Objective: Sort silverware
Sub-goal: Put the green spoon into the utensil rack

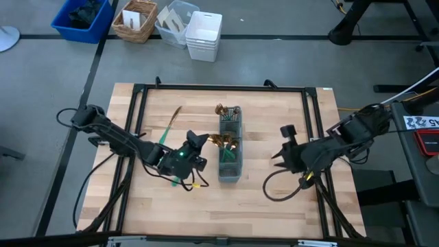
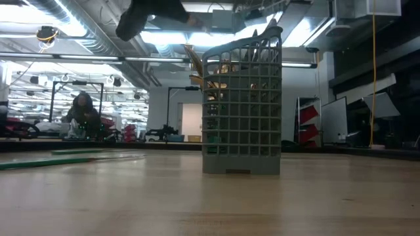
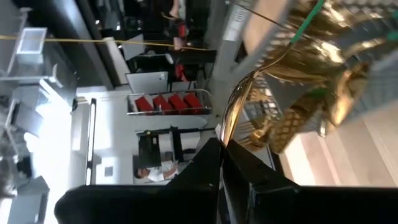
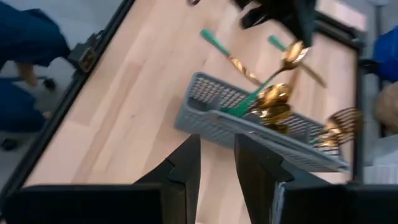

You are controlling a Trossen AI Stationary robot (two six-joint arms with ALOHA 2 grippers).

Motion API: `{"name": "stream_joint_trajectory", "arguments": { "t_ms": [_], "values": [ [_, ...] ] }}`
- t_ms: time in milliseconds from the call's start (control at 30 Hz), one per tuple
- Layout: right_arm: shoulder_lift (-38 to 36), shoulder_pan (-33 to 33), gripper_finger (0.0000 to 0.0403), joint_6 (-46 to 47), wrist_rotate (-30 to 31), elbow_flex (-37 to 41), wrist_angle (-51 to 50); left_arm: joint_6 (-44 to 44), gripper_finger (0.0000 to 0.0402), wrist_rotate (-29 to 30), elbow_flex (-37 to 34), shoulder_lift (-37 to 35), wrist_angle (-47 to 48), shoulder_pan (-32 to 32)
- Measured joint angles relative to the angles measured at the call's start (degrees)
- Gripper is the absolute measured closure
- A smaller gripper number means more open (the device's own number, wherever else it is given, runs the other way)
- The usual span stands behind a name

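The grey caddy [image 1: 230,161] stands at the table's middle, with gold-headed silverware [image 1: 228,115] standing in its far end and more [image 4: 273,106] lying across its middle. My left gripper [image 1: 204,142] hovers just left of the caddy, shut on one gold piece of silverware [image 3: 231,109]. Two green-handled pieces [image 1: 170,125] [image 1: 180,181] lie flat on the wood left of the caddy. To the caddy's right, my right gripper [image 1: 278,154] hangs above the table, open and with nothing between its fingers [image 4: 186,165]. My left gripper pinches the piece's gold head between its two fingers. The fingers come nearly level from the table's left and point toward the caddy. The piece is lifted clear of the table and sticks out ahead of the fingers, over the caddy's left rim.
A black frame rail [image 1: 219,88] runs around the tabletop. Beyond the far edge stand a blue bin [image 1: 82,17], a wicker basket [image 1: 135,19] and white tubs [image 1: 204,34]. A loop of cable [image 1: 274,192] hangs above the wood from the right arm.
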State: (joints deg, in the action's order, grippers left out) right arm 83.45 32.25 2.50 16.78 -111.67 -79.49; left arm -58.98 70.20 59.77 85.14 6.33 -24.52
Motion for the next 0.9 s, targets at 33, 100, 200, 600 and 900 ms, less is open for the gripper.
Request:
{"name": "stream_joint_trajectory", "arguments": {
  "t_ms": [33, 100, 200, 600, 900],
  "values": [
    [-0.64, 0.00, 0.0303, -0.17, 0.66, 0.66, 0.48, 0.00, 0.0401, -0.35, 0.00, 0.37, 0.84, 0.16],
    [-2.33, 0.00, 0.0303, -0.76, 1.48, 2.87, 2.20, -0.02, 0.0402, -0.78, 0.00, 1.27, 1.36, 0.85],
    [-5.65, 0.00, 0.0303, -1.65, 1.68, 8.21, 7.43, -0.30, 0.0401, -1.77, 0.00, 2.87, 2.31, 2.02],
    [-20.24, -5.32, 0.0303, -4.35, 1.65, 43.91, 39.08, 3.43, 0.0389, -9.06, 0.00, 8.69, 2.01, 3.46],
    [-23.14, -12.68, 0.0303, -4.28, -1.38, 63.14, 60.03, 16.36, 0.0352, -14.54, 0.00, 10.30, 1.44, 3.39]
  ]
}}
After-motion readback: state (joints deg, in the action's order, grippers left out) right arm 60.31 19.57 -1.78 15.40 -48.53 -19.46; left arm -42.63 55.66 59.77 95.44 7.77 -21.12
